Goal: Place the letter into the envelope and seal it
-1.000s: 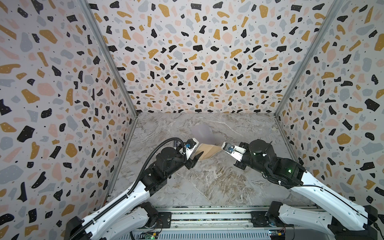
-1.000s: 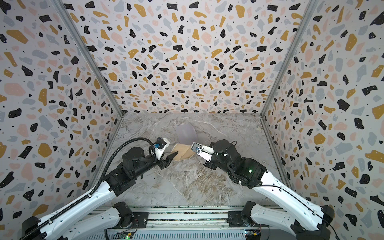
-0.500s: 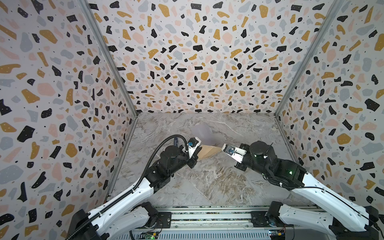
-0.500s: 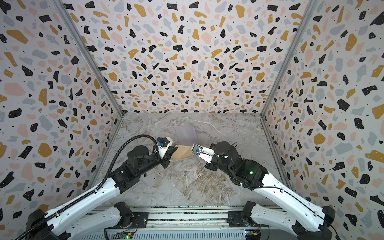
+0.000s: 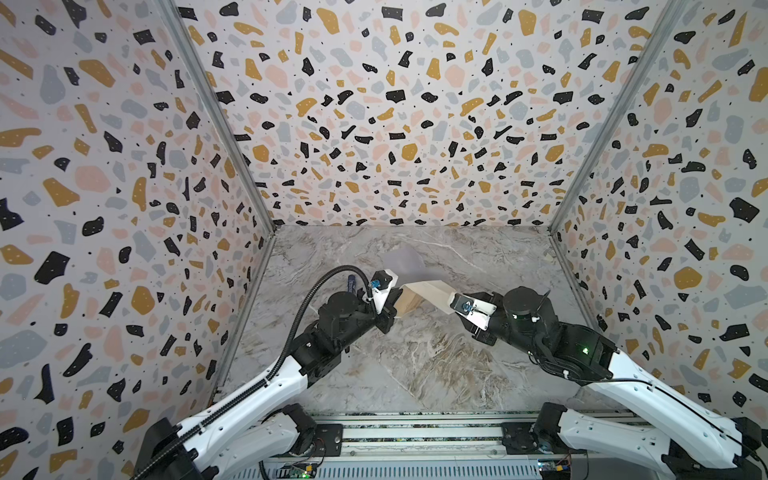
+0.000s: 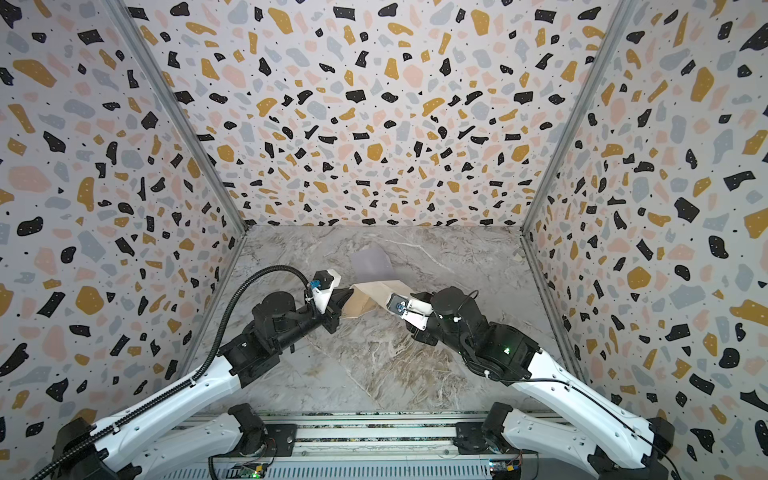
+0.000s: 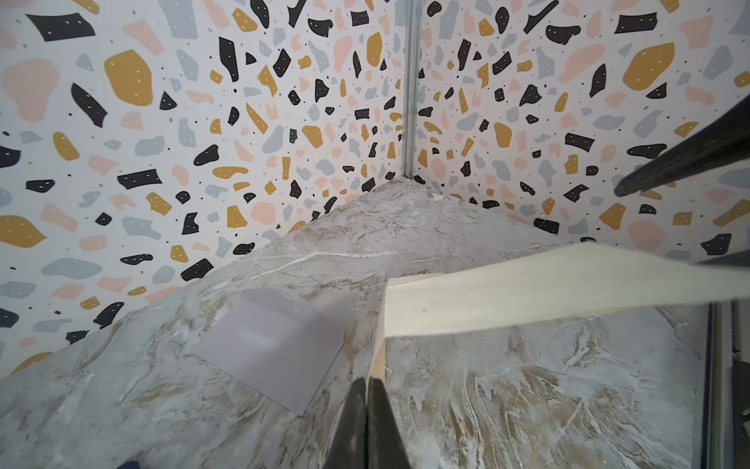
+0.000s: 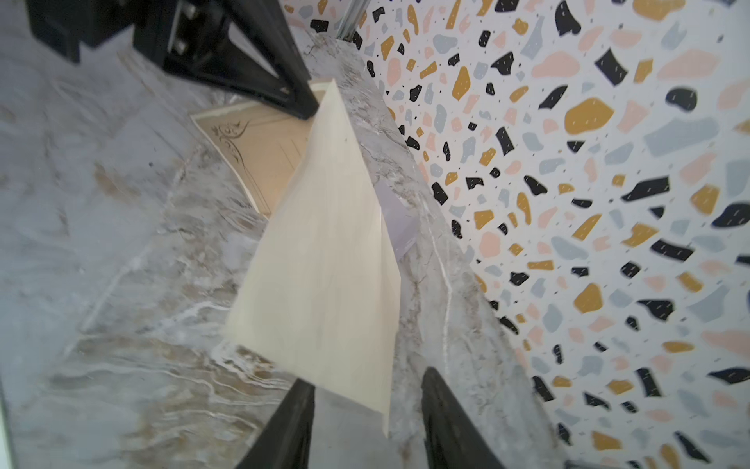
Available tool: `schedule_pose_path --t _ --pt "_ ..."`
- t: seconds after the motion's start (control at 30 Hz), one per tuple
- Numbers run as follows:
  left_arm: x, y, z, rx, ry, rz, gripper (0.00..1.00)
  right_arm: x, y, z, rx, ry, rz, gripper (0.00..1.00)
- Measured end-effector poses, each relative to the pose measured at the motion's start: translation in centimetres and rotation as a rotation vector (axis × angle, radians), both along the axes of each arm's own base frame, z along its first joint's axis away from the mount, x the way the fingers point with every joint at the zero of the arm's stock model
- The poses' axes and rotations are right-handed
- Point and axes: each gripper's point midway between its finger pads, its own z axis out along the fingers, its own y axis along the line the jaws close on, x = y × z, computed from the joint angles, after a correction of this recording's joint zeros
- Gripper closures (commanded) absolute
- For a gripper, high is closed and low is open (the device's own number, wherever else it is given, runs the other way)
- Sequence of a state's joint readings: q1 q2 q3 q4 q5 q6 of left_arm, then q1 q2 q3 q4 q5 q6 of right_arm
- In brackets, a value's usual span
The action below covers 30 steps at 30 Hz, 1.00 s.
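The tan letter (image 5: 424, 291) (image 6: 374, 293) hangs bent above the marble floor between the two arms. My left gripper (image 5: 394, 306) (image 7: 368, 381) is shut on one edge of it. The pale back of the letter (image 8: 324, 264) arches toward my right gripper (image 8: 367, 377), whose jaws stand open with the sheet's corner loose between them. A strip of the ornate border (image 8: 243, 150) shows underneath. The lavender-grey envelope (image 5: 403, 259) (image 6: 372, 264) (image 7: 272, 345) lies flat on the floor just behind the letter, partly hidden by it in the right wrist view.
Terrazzo-patterned walls (image 5: 374, 124) close the marble floor (image 5: 415, 365) on three sides. A metal rail (image 5: 415, 432) runs along the front edge, where both arm bases are mounted.
My left gripper closed on the letter's edge. My right gripper, shut on the other end before, has now opened and let go of it.
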<state>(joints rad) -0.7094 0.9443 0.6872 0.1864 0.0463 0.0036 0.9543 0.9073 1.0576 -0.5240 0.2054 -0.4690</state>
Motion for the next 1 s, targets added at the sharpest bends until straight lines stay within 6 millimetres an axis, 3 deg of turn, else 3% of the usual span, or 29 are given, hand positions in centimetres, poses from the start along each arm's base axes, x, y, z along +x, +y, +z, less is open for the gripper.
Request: schedule_pose_path --t 0.17,0.3,0.5,0.73,1.0 --pt "1.3 2.3 0.8 -0.017 -0.021 0.076 1.0 -1.3 0.0 0.6 0.048 0.007 0.051 0.3" --pt "1.5 3.1 1.5 -0.029 -0.049 0.087 1.0 -2.3 -0.1 1.6 0.101 0.005 0.093 0.29" --pt "-0.4 1.6 2.0 -0.02 -0.102 -0.049 1.0 -3.1 0.7 2.6 0.15 0.002 0.147 0.28" --pt "-2.9 -0.6 1.6 0.004 -0.137 -0.255 1.0 -3.1 2.3 2.3 0.169 0.028 0.194 0.26" --pt "-4.5 -1.9 -0.2 0.045 -0.157 -0.388 1.0 -2.5 4.1 1.2 0.192 0.09 0.247 0.23"
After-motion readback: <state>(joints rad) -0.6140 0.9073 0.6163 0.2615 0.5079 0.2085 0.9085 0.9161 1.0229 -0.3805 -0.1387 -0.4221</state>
